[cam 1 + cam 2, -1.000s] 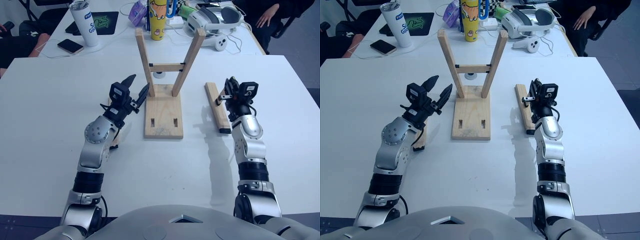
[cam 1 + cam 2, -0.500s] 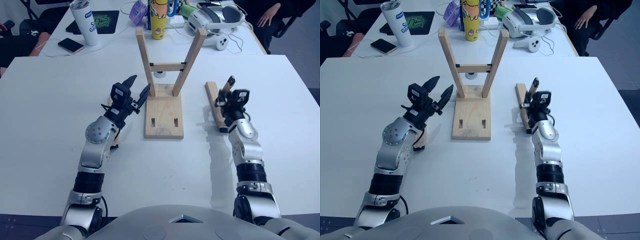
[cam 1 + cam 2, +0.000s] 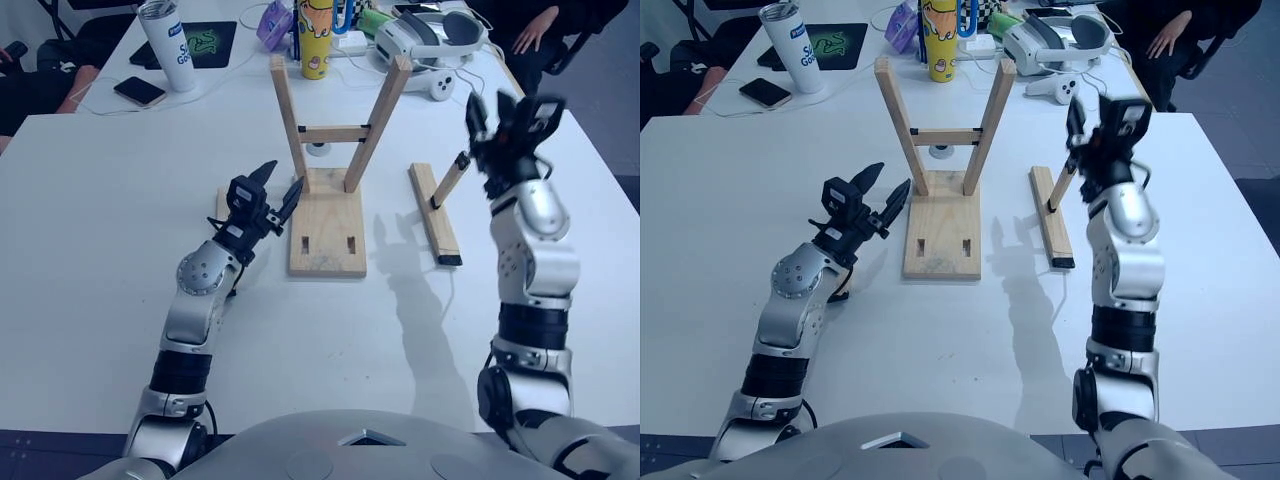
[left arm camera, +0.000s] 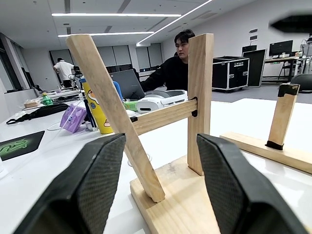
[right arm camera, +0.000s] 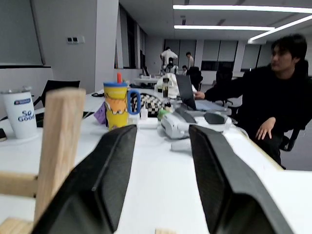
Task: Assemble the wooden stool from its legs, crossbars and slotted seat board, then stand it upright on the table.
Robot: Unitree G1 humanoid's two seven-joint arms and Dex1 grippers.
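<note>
— What sits on your table?
— My white table (image 3: pixel 120 180) carries the slotted seat board (image 3: pixel 327 240), flat, mid-table, two legs (image 3: pixel 289 120) standing on its far end.
— And beside it?
— To its right I see a loose leg (image 3: pixel 436 215) lying flat; to its left, a wooden piece (image 3: pixel 221 204), partly hidden.

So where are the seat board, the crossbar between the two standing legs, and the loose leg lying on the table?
seat board (image 3: pixel 327 228): left eye view, bare middle of its top face.
crossbar (image 3: pixel 335 134): left eye view, middle of its length.
loose leg (image 3: pixel 438 228): left eye view, midway along its length.
</note>
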